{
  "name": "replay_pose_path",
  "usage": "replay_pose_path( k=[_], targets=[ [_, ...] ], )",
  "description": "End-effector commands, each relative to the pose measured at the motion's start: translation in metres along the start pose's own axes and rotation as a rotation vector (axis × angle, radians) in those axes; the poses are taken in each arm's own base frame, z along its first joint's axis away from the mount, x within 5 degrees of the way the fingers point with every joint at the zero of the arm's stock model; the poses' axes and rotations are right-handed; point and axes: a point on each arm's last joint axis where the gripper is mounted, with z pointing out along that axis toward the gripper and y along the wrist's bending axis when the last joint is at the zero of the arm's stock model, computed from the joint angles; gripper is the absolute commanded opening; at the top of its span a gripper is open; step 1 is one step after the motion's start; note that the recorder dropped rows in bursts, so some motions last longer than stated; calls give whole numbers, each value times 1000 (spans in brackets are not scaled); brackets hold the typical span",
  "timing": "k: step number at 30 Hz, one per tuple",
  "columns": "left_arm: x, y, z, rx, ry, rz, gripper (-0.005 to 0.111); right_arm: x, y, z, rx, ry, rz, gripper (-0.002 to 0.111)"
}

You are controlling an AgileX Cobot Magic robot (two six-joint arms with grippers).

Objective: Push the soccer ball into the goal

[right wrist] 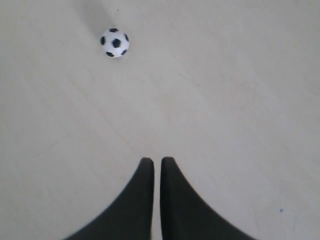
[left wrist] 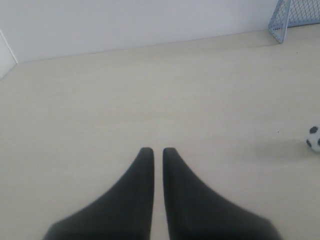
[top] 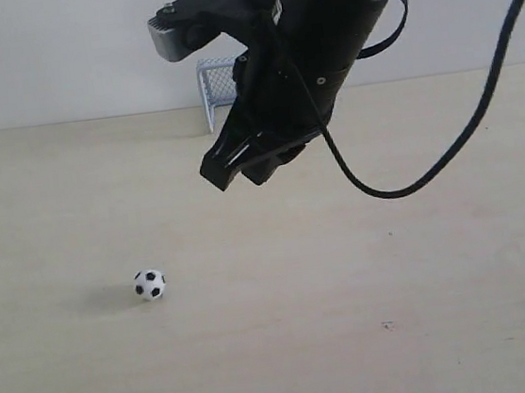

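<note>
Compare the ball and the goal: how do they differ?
The ball is round, white with black patches; the goal is a pale frame with netting. The ball is smaller than the goal. The ball lies in full view; the goal is partly hidden by an arm. Both sit on the table.

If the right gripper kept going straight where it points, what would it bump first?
Probably the table: the right gripper points down at it. The soccer ball sits to one side of that line, so it would likely be missed, though depth is unclear.
</note>
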Motion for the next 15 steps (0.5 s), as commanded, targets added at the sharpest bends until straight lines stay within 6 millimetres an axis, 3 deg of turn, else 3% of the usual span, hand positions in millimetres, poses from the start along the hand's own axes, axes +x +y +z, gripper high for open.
replay_pose_path(
  k=[1,15],
  targets=[
    [-2,0,0,8,-3,-7,6,9,2,-13,34,-58,16,0],
    [-2,0,0,8,-3,-7,6,39,5,-55,141,-193,59,0]
  ],
)
